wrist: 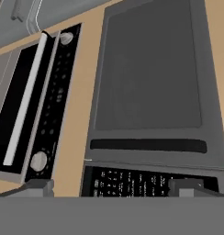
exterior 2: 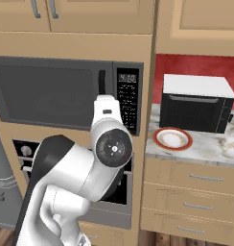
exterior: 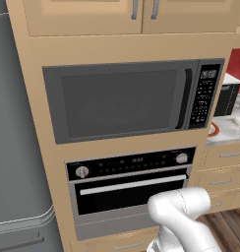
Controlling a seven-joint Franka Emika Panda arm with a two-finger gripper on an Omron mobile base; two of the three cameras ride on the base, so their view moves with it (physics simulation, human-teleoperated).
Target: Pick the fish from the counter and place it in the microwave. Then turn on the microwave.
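We are facing the wide dark grey built-in microwave (exterior: 127,101), and its door is shut. In the hand view our hand (wrist: 107,187) points straight at it, rolled onto its side, so that the black door handle (wrist: 148,145) runs across the picture and the black button panel (wrist: 150,182) lies just past our fingertips (wrist: 39,186). The two tips stand far apart with nothing between them: the hand is wide open and empty.

The relation that matters is sideways. The pale grey-white marbled worktop (exterior 2: 205,144) begins just to the right of the microwave column, so the fish has to be sought off to our right, not ahead where the hand is aimed. On that worktop we can make out a red-rimmed white plate (exterior 2: 172,138) and, behind it, a small black countertop oven with a white top (exterior 2: 198,103). The fish itself we cannot pick out in either base view; it is either too small to tell or lies further along, so we cannot say which way its long axis runs.

Below the microwave sits the black oven with round knobs and a silver bar (exterior: 132,184).

We judge that the hand must swing right and turn downward before any grasp, and that the microwave door will need opening.
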